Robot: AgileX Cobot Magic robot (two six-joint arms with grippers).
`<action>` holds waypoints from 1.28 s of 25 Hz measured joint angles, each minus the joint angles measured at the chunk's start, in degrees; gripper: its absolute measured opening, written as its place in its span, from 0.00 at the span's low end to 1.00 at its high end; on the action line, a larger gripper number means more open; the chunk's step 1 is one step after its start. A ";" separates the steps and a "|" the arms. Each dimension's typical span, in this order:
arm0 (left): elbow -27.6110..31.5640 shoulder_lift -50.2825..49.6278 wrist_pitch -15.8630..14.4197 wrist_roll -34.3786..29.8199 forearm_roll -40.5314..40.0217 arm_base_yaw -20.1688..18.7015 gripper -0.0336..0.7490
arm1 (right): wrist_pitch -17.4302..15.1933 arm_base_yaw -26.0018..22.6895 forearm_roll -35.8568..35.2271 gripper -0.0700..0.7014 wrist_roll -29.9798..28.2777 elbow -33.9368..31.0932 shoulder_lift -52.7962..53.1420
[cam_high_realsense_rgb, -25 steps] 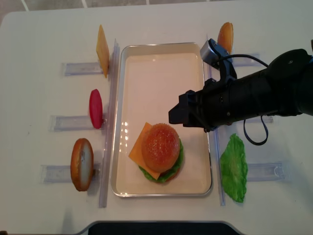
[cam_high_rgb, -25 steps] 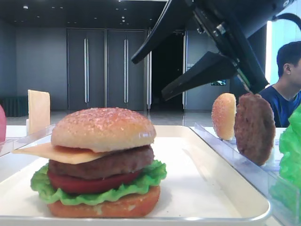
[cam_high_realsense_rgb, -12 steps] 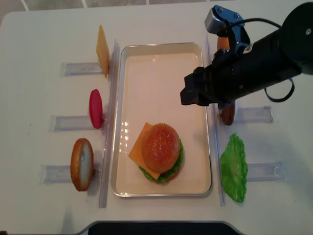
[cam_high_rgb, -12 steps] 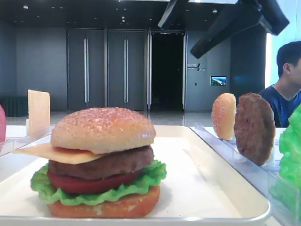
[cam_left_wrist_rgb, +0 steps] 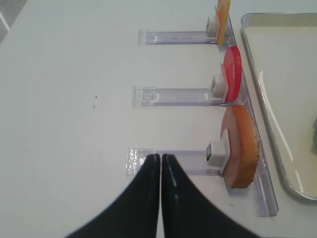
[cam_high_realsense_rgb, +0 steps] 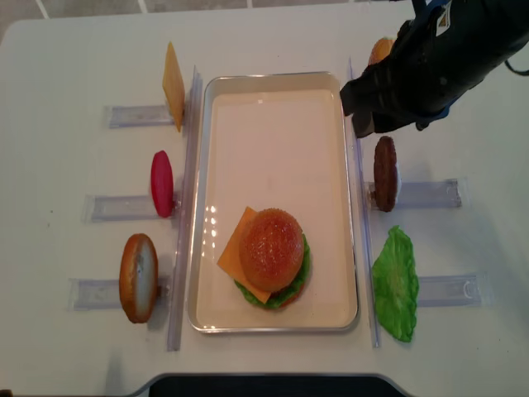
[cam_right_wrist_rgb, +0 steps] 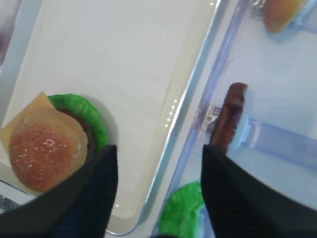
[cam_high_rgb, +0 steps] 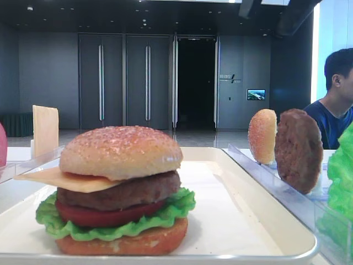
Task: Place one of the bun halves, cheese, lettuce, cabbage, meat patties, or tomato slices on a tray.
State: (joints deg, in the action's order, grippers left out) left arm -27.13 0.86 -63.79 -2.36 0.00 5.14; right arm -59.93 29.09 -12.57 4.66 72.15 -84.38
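On the left racks stand a cheese slice, a tomato slice and a bun half, each upright and probably light, stiff and smooth, best pinched across its thin faces near the top edge. The tray holds one stacked burger near its front. The left gripper has its jaws together and empty; the right gripper is partly open, holding nothing, above the tray edge and patty.
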 joint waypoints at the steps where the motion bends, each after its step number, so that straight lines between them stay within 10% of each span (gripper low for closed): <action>1: 0.00 0.00 0.00 0.05 0.00 0.00 0.04 | -1.12 0.00 1.50 0.60 0.77 1.08 0.05; 10: 0.00 0.00 0.00 0.05 0.00 0.00 0.04 | -7.80 -5.38 8.72 0.60 1.77 5.11 0.32; 22: 0.00 0.00 0.00 0.05 0.00 0.00 0.04 | -9.92 -31.08 9.56 0.60 -1.93 5.11 0.32; 32: 0.00 0.00 0.00 0.05 0.00 0.00 0.04 | -9.92 -32.43 9.52 0.60 -3.48 4.35 1.16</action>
State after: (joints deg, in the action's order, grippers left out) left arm -27.13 0.86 -63.79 -2.31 0.00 5.14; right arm -69.85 -3.35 -3.06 1.18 76.51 -83.22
